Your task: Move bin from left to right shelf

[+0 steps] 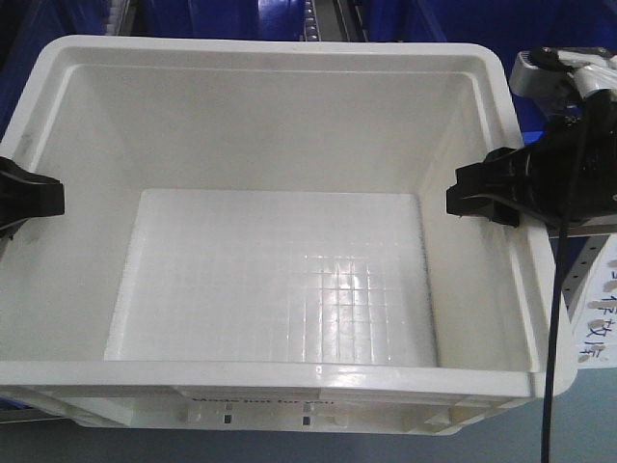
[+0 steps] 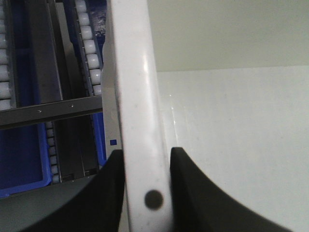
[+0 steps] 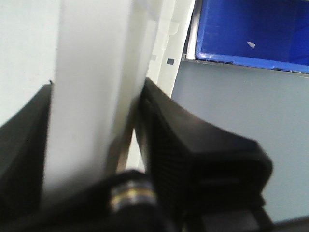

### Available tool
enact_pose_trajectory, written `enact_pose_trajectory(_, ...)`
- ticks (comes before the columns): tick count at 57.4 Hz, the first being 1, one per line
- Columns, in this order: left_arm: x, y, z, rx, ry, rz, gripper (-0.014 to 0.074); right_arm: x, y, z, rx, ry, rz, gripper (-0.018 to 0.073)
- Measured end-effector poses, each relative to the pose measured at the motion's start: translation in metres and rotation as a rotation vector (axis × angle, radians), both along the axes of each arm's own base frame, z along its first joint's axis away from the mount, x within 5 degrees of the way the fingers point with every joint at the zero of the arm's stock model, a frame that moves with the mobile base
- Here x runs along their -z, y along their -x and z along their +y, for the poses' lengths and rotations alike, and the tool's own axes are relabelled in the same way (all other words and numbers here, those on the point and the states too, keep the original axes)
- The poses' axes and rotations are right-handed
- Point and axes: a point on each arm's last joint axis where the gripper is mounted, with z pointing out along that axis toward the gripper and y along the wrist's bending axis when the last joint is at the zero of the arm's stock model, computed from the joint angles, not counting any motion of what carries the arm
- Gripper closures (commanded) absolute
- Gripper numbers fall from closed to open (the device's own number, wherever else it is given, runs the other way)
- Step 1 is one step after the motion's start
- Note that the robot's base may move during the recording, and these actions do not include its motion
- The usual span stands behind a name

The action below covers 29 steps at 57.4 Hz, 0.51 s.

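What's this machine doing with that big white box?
A two-armed robot is gripping the big white bin from both sides. Its left gripper is clamped on the left rim and its right gripper on the right rim. The bin is empty. Dark blue bins sit behind it on roller shelving.

Front view: bright, even light from above. Glare patch on bin (image 1: 260, 125) floor, right of centre, grid ribs shining there. Bin walls near washed-out white, left inner wall slightly greyer. Beyond bin's far rim, dim blue. My left wrist view: fairly sharp, thin highlight streak down bin rim, murky left of rim. My right wrist view: soft up close, finger pad (image 3: 174, 145) right of bin wall blurred.
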Motion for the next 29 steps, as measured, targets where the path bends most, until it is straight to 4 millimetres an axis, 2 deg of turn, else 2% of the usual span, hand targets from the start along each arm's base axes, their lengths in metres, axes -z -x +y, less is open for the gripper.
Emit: enact_pose_trajectory(29,0.0,0.0,0.0,0.0,0.0,0.0,0.0603,0.0,0.0,0.0,0.0,0.0,0.0,0.0564)
